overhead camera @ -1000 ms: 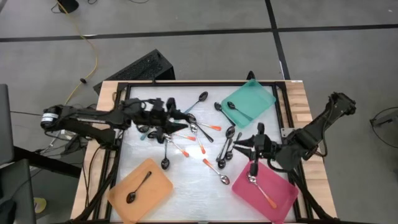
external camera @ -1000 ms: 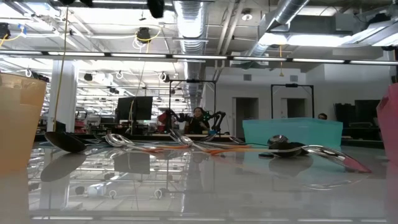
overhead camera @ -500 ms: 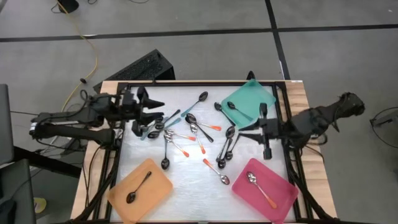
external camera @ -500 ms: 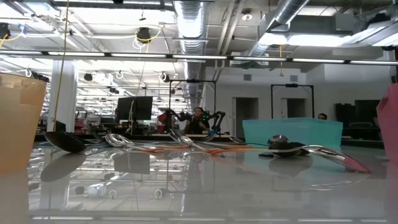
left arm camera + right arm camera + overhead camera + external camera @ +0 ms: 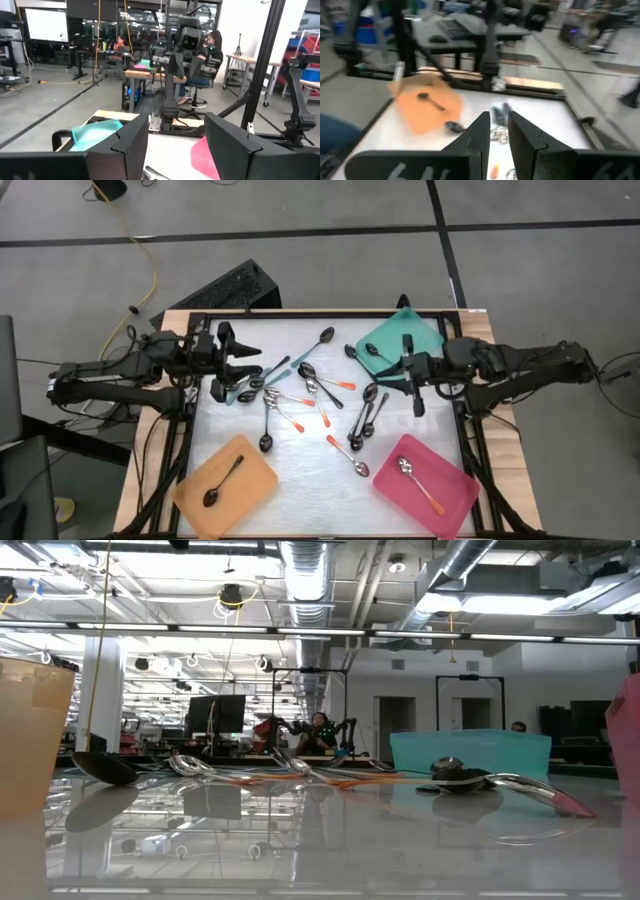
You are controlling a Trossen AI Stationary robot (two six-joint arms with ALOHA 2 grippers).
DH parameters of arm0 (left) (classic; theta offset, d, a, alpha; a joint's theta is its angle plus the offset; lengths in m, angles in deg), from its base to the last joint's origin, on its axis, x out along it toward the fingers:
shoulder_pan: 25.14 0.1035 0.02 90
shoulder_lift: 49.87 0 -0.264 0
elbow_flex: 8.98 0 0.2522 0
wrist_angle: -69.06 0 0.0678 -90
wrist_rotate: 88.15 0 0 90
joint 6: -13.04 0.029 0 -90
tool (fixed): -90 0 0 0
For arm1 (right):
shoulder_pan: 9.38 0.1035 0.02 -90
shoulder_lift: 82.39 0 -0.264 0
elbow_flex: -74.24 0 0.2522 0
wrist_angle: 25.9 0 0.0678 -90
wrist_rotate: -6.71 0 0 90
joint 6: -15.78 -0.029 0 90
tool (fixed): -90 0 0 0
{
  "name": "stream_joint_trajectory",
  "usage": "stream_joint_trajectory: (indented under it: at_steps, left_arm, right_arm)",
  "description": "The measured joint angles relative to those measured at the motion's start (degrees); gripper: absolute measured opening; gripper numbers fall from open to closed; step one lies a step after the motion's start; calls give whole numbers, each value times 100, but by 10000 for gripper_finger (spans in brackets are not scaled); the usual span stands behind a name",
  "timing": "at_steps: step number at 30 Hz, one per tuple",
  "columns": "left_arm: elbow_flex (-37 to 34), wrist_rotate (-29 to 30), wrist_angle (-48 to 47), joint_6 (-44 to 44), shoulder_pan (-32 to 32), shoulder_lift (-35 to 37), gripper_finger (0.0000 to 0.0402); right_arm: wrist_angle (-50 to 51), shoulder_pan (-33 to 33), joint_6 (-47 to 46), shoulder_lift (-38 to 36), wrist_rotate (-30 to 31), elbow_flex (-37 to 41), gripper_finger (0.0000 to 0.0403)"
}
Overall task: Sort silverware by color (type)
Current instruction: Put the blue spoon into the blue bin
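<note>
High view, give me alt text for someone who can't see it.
Seen from above, loose spoons lie scattered mid-table between two dark arms: the left gripper open at the pile's edge, the right gripper beside the teal tray. The orange tray, pink tray and teal tray each hold one spoon.

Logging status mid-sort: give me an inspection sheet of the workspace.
Surface: white table, glossy, wood edges.
Job's things: spoons heaped mid-table; one each in orange tray, pink tray and teal tray.
Clutter: nothing seen.
Grippers: left gripper open, empty, over the heap's left edge; right gripper open, empty, beside the teal tray.
Cables: yellow cable on the floor.
Surroundings: keyboard behind the table; seated people in the left wrist view.
</note>
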Motion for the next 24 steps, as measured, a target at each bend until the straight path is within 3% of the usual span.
stream_joint_trajectory:
  at_steps: [6,13,18,24]
  left_arm:
    - [-72,-60,-13,-28,-1,47,177]
    - [-927,184,693,-169,0,459,177]
    - [-1478,250,1140,-409,0,802,177]
    - [-1842,722,1148,-477,-1,1048,177]
  right_arm:
    - [-1379,-439,-522,-570,-297,1231,81]
    - [-2937,-690,-1245,-1337,-286,2351,81]
    - [-2865,-675,-1351,-1681,-281,2568,81]
    - [-2749,-677,-1351,-1643,-277,2570,81]
